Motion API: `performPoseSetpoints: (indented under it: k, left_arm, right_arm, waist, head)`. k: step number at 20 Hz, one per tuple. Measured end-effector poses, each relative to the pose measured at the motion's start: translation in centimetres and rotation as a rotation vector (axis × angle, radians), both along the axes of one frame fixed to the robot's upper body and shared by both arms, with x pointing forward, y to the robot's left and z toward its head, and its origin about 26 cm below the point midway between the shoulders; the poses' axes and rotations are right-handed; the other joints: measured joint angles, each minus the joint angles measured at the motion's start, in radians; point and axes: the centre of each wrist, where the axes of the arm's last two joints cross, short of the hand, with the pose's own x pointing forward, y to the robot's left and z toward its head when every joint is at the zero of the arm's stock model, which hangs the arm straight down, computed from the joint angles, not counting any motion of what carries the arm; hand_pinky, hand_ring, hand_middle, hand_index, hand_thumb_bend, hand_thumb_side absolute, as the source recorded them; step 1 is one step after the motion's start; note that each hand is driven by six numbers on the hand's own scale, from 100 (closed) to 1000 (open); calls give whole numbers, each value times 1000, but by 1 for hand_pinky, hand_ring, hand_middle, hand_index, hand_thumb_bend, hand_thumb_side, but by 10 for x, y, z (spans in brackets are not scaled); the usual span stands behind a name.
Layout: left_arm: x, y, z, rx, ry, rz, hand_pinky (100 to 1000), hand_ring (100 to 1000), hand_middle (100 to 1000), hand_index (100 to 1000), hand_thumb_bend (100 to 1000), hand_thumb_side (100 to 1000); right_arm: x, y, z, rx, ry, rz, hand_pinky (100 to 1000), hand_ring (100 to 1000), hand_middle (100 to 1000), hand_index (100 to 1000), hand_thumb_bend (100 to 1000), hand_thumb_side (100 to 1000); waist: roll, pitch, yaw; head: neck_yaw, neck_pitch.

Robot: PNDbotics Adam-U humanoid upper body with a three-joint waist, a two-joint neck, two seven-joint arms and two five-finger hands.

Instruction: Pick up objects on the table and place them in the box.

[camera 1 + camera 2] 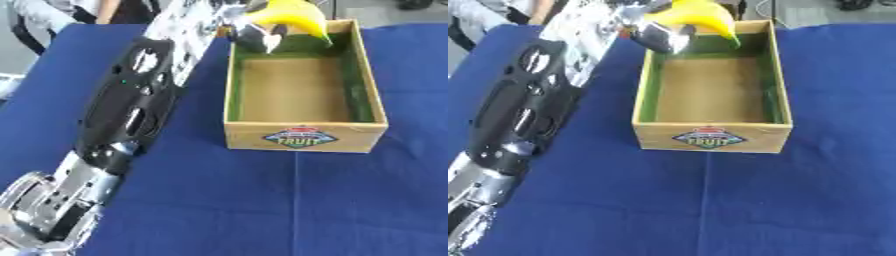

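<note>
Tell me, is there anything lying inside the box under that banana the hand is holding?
No. In the left eye view the left hand holds the banana over the far end of the box, and the box floor beneath is bare.

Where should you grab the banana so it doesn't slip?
Round its thick middle, from above. The banana curves and narrows to a dark tip, so the ends look harder to hold. The left hand already holds it about there, over the box's far end.

A yellow banana hangs over the far end of the open wooden box.
</note>
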Motion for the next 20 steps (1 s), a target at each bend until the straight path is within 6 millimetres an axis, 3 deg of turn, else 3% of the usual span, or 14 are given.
performPoseSetpoints:
  k: [6,14,17,20]
  left_arm:
    - [7,-15,-20,12,41,-7,449,538,475,669,100,412]
    - [19,-18,-43,59,85,24,490,569,495,688,100,432]
    - [22,-19,-50,82,102,32,524,604,529,724,100,450]
    - [25,-20,-57,117,127,38,555,650,585,815,100,477]
  right_arm:
    - [0,1,0,0,0,6,823,753,767,945,100,1000]
    - [1,3,1,5,-4,17,823,752,767,946,100,1000]
    - [1,3,1,6,-4,17,823,751,766,946,100,1000]
    - [1,4,1,6,-4,17,823,751,766,946,100,1000]
  waist:
    - [1,4,-6]
    - [4,10,-16]
    - [6,12,-19]
    - [6,13,-19]
  head:
    - [6,-1]
    - [7,-5]
    - [7,-5]
    - [6,-5]
